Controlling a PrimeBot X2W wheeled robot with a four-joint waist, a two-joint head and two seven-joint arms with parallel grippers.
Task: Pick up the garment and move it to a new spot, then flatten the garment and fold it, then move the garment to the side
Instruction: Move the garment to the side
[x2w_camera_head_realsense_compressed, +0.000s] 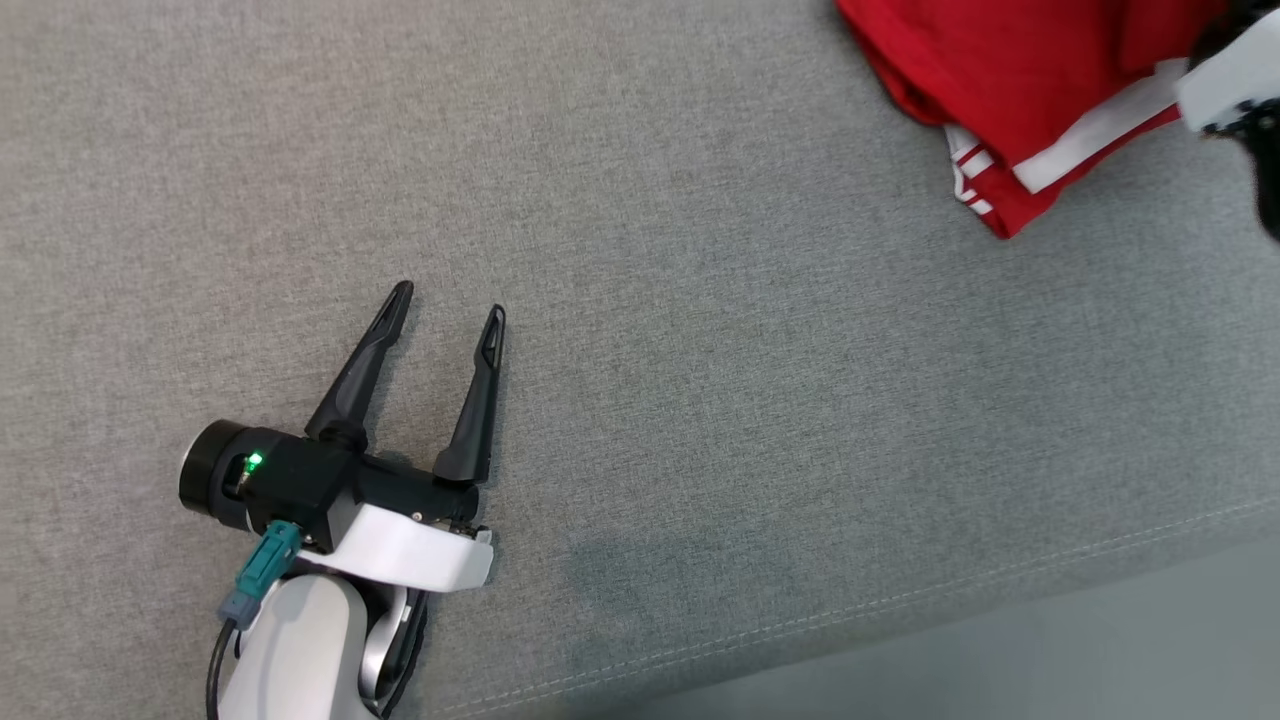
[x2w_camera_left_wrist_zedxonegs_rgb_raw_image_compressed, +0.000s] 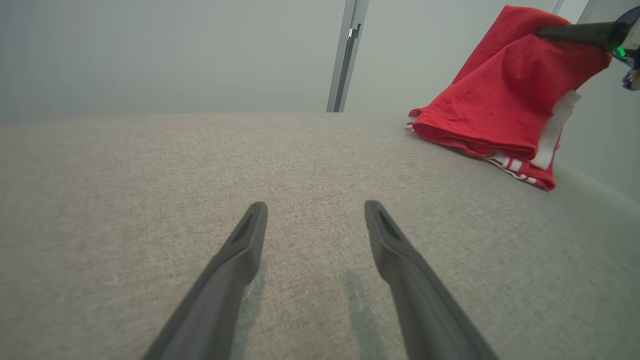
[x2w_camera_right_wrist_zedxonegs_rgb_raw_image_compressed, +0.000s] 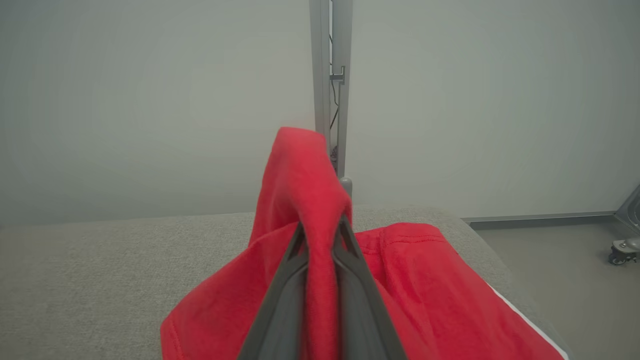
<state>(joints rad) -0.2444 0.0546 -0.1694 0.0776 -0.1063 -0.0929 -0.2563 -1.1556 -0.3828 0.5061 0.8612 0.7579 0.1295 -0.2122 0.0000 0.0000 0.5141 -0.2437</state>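
Observation:
The garment (x2w_camera_head_realsense_compressed: 1010, 80) is red cloth with white stripes, bunched at the far right of the grey surface (x2w_camera_head_realsense_compressed: 700, 350). In the right wrist view my right gripper (x2w_camera_right_wrist_zedxonegs_rgb_raw_image_compressed: 320, 227) is shut on a fold of the garment (x2w_camera_right_wrist_zedxonegs_rgb_raw_image_compressed: 305, 185), which is pinched between both fingers. The left wrist view shows the garment (x2w_camera_left_wrist_zedxonegs_rgb_raw_image_compressed: 505, 100) lifted at its upper corner by the right arm's dark finger (x2w_camera_left_wrist_zedxonegs_rgb_raw_image_compressed: 575, 32), with its lower edge resting on the surface. My left gripper (x2w_camera_head_realsense_compressed: 448, 304) lies low over the surface at the lower left, open, nothing between its fingers (x2w_camera_left_wrist_zedxonegs_rgb_raw_image_compressed: 245, 240).
The grey upholstered surface (x2w_camera_left_wrist_zedxonegs_rgb_raw_image_compressed: 150, 190) ends in a stitched front edge (x2w_camera_head_realsense_compressed: 900, 600) at the lower right, with floor beyond. A metal post (x2w_camera_right_wrist_zedxonegs_rgb_raw_image_compressed: 330, 75) stands behind the surface against a pale wall. A caster wheel (x2w_camera_right_wrist_zedxonegs_rgb_raw_image_compressed: 622, 250) sits on the floor at far right.

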